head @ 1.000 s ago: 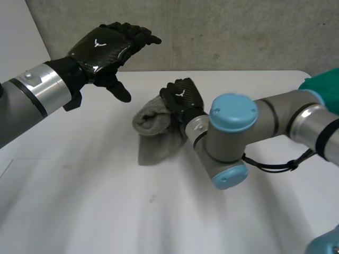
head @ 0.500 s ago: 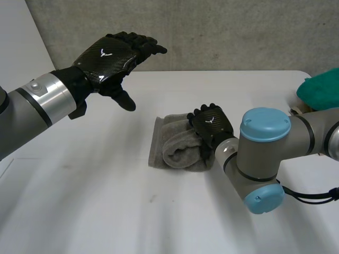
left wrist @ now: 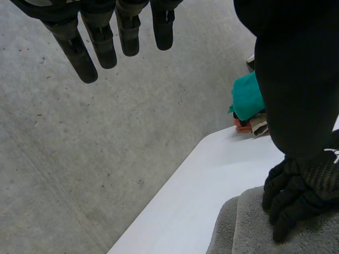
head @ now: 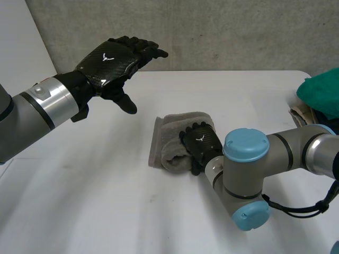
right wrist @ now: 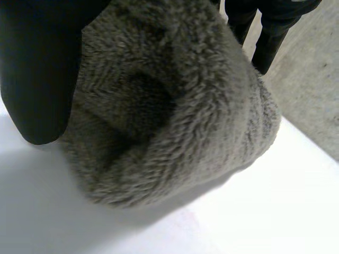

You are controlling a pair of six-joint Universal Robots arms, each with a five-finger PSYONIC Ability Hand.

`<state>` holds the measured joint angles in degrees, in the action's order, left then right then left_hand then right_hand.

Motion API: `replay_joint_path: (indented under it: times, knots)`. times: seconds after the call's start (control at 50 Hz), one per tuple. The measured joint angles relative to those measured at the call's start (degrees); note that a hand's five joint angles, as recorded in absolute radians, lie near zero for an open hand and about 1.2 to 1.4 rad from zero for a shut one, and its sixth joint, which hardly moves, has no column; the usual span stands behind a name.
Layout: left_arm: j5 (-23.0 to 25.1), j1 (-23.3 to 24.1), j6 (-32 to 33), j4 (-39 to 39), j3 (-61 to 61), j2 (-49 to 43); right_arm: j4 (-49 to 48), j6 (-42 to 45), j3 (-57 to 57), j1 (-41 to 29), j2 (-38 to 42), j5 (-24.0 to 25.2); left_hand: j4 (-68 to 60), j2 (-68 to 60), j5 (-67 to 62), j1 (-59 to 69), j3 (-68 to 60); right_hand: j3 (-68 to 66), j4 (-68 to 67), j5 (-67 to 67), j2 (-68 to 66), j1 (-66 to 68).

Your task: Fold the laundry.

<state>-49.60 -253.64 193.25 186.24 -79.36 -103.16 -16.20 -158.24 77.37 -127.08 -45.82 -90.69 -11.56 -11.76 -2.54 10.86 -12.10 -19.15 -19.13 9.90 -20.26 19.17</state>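
Note:
A grey fluffy towel (head: 172, 132) lies folded on the white table (head: 106, 201), near the middle, with a thick rolled fold along its near edge. My right hand (head: 200, 144) rests on that fold, its fingers curled over it. In the right wrist view the towel (right wrist: 175, 106) bulges between the thumb (right wrist: 37, 69) and the fingers (right wrist: 275, 32). My left hand (head: 108, 61) hovers open, well above the table, back and left of the towel, touching nothing. The left wrist view shows its straight fingers (left wrist: 100, 37), and below them the right hand (left wrist: 302, 196) on the towel (left wrist: 249, 227).
A teal cloth (head: 320, 92) lies heaped on other laundry at the table's right edge, also the teal cloth (left wrist: 246, 98) seen past the left thumb. A grey concrete wall (head: 212, 32) stands behind the table. My right arm's elbow (head: 246, 174) hangs over the table's front right.
My right hand carried the towel rightward, laid it down on the table, then slid a little left and nearer along its rolled fold. My left hand drifted slightly right.

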Motion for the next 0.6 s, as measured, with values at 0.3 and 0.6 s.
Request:
replay_joint_path:
  times: [0.3,0.6]
  knots:
    - [0.03,-0.45,-0.04,0.09,-0.42,0.2,-2.48,2.18,-4.17,0.32,2.9,0.0,0.0,0.0,0.0,0.0,0.0,-22.03,-21.95,19.67,-21.15,21.8]
    - [-0.2,-0.49,-0.37,0.08,0.13,1.45,-3.93,2.14,-10.71,4.37,-4.16,0.77,0.0,0.0,0.0,0.0,0.0,-46.12,-47.45,40.38,-43.77,37.69]
